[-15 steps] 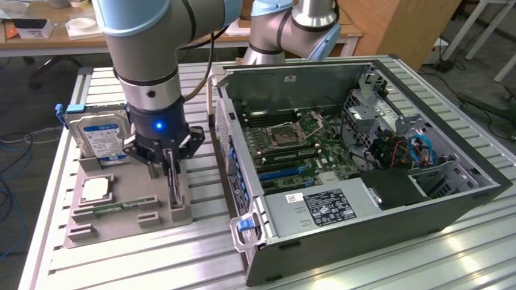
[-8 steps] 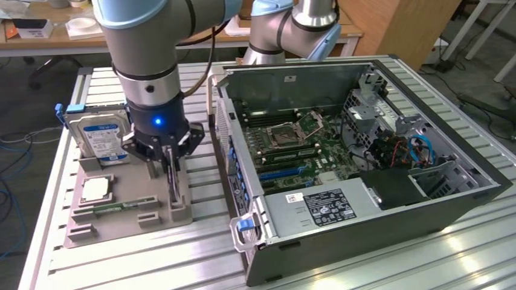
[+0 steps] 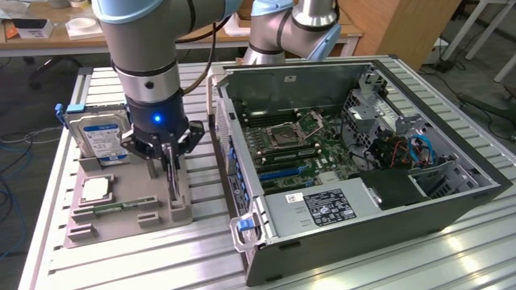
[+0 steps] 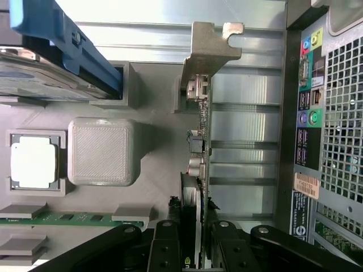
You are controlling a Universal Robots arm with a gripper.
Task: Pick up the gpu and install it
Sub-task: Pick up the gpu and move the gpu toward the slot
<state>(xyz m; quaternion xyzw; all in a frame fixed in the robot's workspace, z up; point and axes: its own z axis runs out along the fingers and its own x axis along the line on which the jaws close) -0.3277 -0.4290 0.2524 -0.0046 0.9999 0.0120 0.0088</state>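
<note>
Hand: the hand [image 3: 170,158] is hanging low over the gray tray [image 3: 121,220] and is squeezing the gpu [image 3: 173,181] from both sides.
Fingers: in the wrist view the two black fingers [image 4: 167,243] are pressing on the flat faces of the gpu [image 4: 199,141], one on each side.
Gpu: it is standing on its thin edge between the fingers, and its lower edge is reaching down from the hand into a slot of the tray.
Bracket: the silver end piece [image 4: 210,45] of the gpu is sticking out well past the fingertips.
Tray: it is lying on the desk [image 3: 161,260] right under the hand.
Hard drive: the hard drive [image 3: 101,139] is standing in the tray near the hand, on the exterior view's left of it.
Chip: a square silver chip [image 3: 96,188] is lying flat in the tray, below and beside the hand, toward the exterior view's left.
Memory stick: a thin green stick [image 3: 121,207] is lying in the tray near the chip, lower than the hand.
Computer case: the open case [image 3: 451,199] is sitting on the desk just beside the hand, on the exterior view's right.
Arm: the gray arm [image 3: 145,54] is reaching straight down to the hand from above.
</note>
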